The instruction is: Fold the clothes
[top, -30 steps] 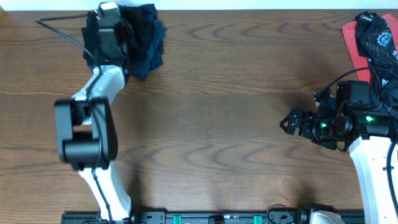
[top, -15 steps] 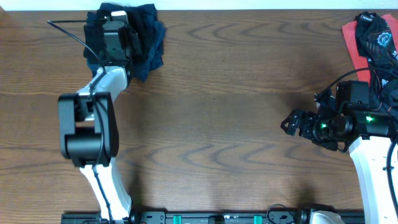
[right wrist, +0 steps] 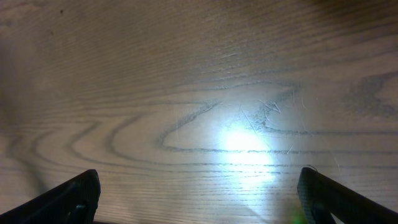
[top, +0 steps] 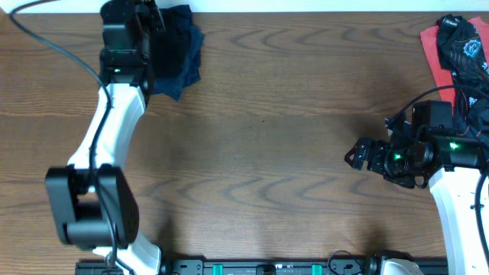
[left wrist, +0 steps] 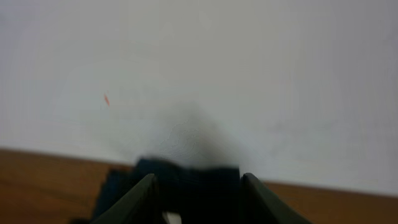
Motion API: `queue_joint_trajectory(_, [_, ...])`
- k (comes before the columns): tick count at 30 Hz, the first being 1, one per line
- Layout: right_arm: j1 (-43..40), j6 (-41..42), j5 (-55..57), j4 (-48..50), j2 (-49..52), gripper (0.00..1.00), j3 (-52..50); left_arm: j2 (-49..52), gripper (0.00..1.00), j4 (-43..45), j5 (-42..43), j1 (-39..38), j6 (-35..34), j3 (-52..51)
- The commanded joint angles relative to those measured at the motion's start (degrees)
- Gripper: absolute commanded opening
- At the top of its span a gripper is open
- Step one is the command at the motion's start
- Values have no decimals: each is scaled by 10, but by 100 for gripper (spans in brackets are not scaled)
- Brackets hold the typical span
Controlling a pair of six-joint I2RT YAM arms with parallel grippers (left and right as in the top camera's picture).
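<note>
A dark navy shirt lies bunched at the table's far left edge, against the white wall. My left gripper is at its left side, with the arm stretched far out. In the left wrist view the fingers stand apart with blurred dark fabric between and beyond them. A pile of coral-red and black clothes with a white logo lies at the far right. My right gripper is open and empty over bare wood.
The wooden table spreads between the two piles. A black cable arcs from the top left to the left arm. The white wall stands right behind the navy shirt.
My left arm has stretched out and its wrist has moved up toward the wall, off the top of the navy shirt. The right arm has not moved.
</note>
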Motion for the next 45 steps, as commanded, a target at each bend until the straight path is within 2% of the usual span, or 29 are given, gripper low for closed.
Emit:
queue_joint_trajectory(1, [-3, -10, 0, 3, -4, 99, 9, 58, 44, 12, 6, 2, -19, -7])
queue_joint_trajectory(9, [-3, -10, 1, 17, -4, 99, 9, 195, 45, 105, 32, 0, -56, -7])
queue_joint_trajectory(12, [-3, -10, 0, 19, -4, 99, 9, 230, 56, 132, 66, -3, -58, -7])
queue_joint_trajectory(15, [-3, -10, 0, 18, -4, 99, 9, 241, 61, 132, 69, -7, -58, -7])
queue_joint_trajectory(20, [-3, -10, 0, 13, -4, 99, 9, 207, 74, 129, 68, -9, -57, -7])
queue_joint_trajectory(21, [-3, -10, 0, 11, -4, 99, 9, 191, 80, 125, 68, -9, -57, -7])
queue_joint_trajectory(22, [-3, -10, 0, 9, -4, 99, 9, 174, 93, 119, 68, -9, -57, -7])
queue_joint_trajectory(24, [-3, -10, 0, 7, -4, 98, 9, 125, 99, 96, 68, -9, -57, -7])
queue_joint_trajectory(29, [-3, -10, 0, 11, -4, 99, 9, -18, 98, -41, 68, -9, -57, -7])
queue_joint_trajectory(39, [-3, -10, -17, 14, -6, 99, 9, -343, 98, -427, 68, -9, -57, -7])
queue_joint_trajectory(45, [-3, -21, -118, 56, -31, 95, 9, -512, 98, -614, 70, -9, -57, -9])
